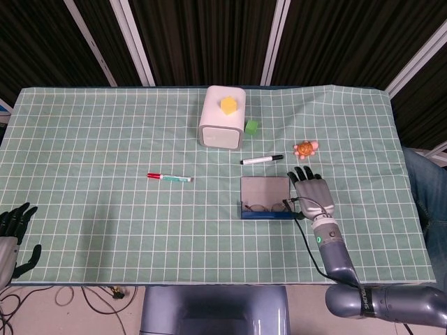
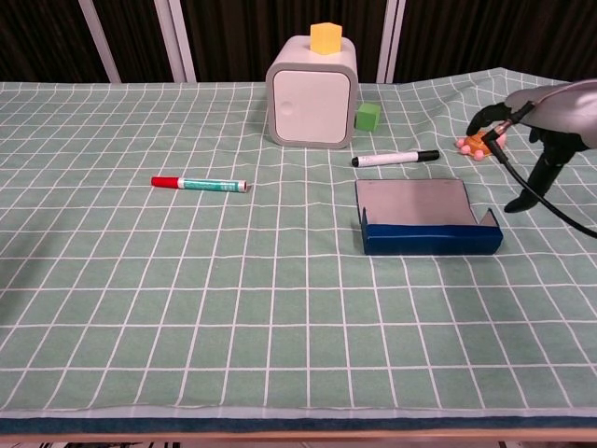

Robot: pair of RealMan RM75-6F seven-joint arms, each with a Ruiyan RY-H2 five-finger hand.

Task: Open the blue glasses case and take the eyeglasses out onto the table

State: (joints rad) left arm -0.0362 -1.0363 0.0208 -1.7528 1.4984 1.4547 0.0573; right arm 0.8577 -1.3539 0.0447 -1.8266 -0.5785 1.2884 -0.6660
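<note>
The blue rectangular glasses case lies open on the green checked tablecloth, its grey-lined lid laid back flat toward the far edge of the table. In the head view thin wire-framed eyeglasses show inside the case's blue tray, though they are small and faint; in the chest view the tray's front wall hides them altogether. The right hand sits just beside the case's right end with its dark fingers spread and pointing away from the robot; whether its thumb side touches the case or the eyeglasses cannot be told. From the chest camera that hand and a black cable show at the right edge, and the hand's dark fingers are clear. The left hand, far to the left of the case at the table's near corner, is cut off by the picture's edge, fingers apart and holding nothing. Behind the case lie a black-capped white marker, a small orange toy turtle, a green cube and a white rounded box with a yellow block on top. A red-capped marker with a green barrel lies well to the left of the case.
</note>
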